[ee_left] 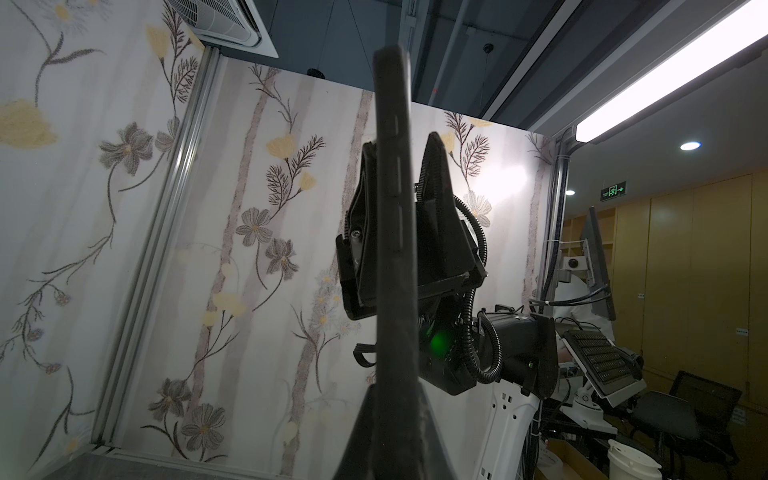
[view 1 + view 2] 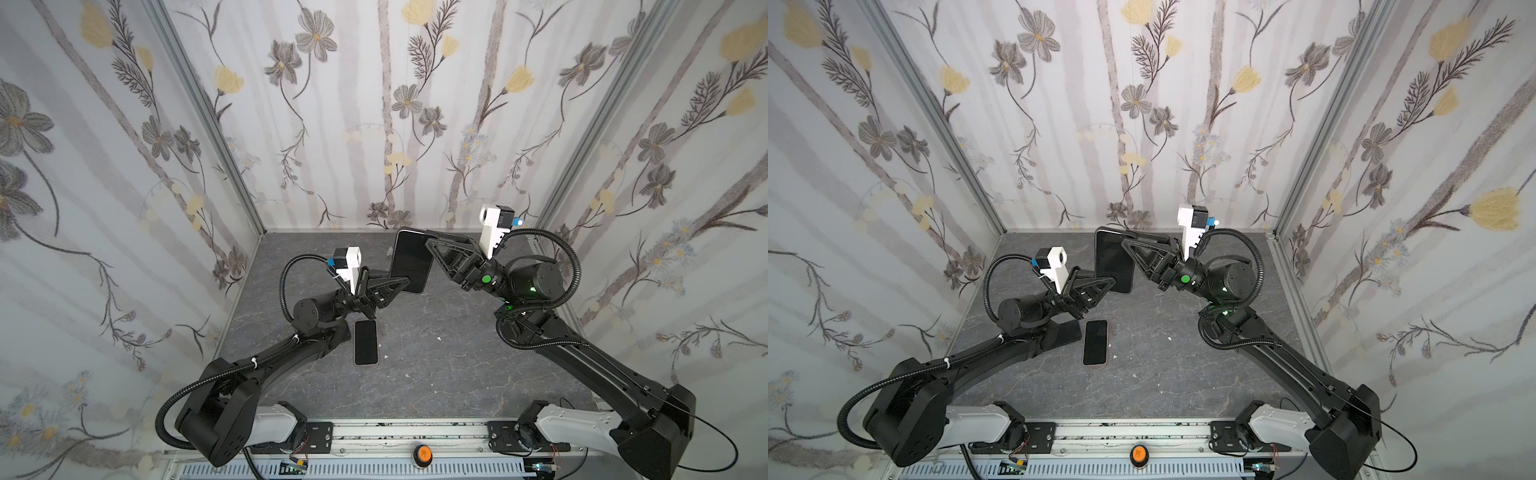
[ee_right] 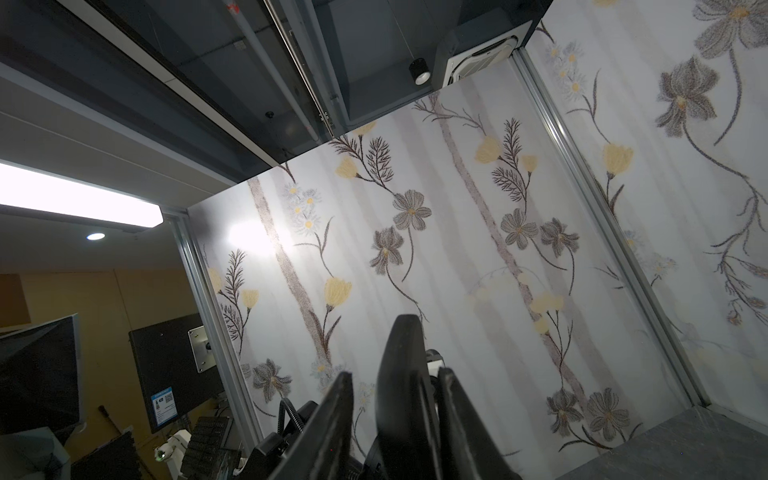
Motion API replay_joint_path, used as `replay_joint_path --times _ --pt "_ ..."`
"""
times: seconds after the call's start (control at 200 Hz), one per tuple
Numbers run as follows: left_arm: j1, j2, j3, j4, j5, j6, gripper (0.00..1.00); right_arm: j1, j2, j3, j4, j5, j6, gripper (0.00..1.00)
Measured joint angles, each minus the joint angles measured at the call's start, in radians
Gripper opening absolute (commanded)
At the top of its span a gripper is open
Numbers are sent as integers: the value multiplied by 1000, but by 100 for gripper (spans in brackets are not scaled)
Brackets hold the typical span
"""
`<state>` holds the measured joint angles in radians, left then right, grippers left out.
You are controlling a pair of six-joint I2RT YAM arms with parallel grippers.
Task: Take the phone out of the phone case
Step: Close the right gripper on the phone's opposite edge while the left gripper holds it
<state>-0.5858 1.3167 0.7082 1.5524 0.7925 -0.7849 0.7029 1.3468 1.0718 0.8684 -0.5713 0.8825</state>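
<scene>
Aloft, left gripper pinches the phone; right gripper straddles its edge, jaws ajar

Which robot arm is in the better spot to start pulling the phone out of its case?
Probably the right. The left gripper is clamped on the lower corner of the raised phone, holding it steady. The right gripper straddles its upper end, jaws not fully closed, free to pry.
</scene>
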Motion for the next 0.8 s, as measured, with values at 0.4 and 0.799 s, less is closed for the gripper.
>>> replay_joint_path --times 0.4,0.799 --pt "-2 16 -2 53 20 -16 0 -1 11 -6 54 -22 45 19" --pt "18 57 60 64 142 -19 0 -17 26 15 99 -124 144 27"
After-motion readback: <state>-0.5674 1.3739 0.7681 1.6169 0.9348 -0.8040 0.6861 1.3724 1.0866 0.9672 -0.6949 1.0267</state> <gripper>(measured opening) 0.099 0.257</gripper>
